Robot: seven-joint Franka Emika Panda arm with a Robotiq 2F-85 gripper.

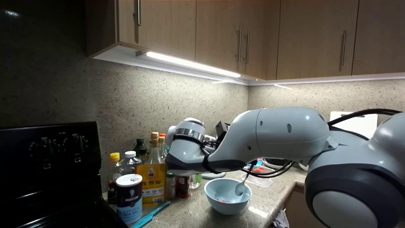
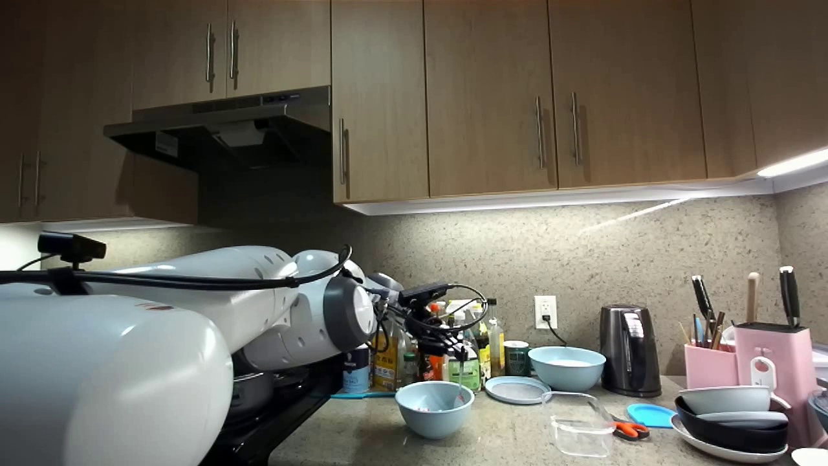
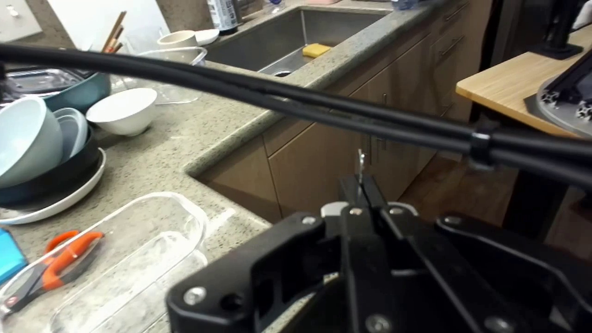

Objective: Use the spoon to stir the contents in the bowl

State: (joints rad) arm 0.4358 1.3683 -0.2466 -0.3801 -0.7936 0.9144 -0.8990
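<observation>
The glossy pale-grey arm (image 1: 284,139) has dark bands (image 1: 345,177), black cables (image 3: 138,69) and a black gripper (image 3: 360,185) with silvery screws (image 3: 194,294).

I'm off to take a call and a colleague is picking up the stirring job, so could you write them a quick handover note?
Gripper: shut on the handle of the spoon.
Spoon: tilted, head down inside the bowl; whether it touches the bowl's side is unclear.
Bowl: upright on the counter, with red bits low inside.
Done: spoon held, its head within the bowl.
Left: stirring the red bits, probably after lowering the head a little; the pictures can't show whether any stirring has been done.
</observation>
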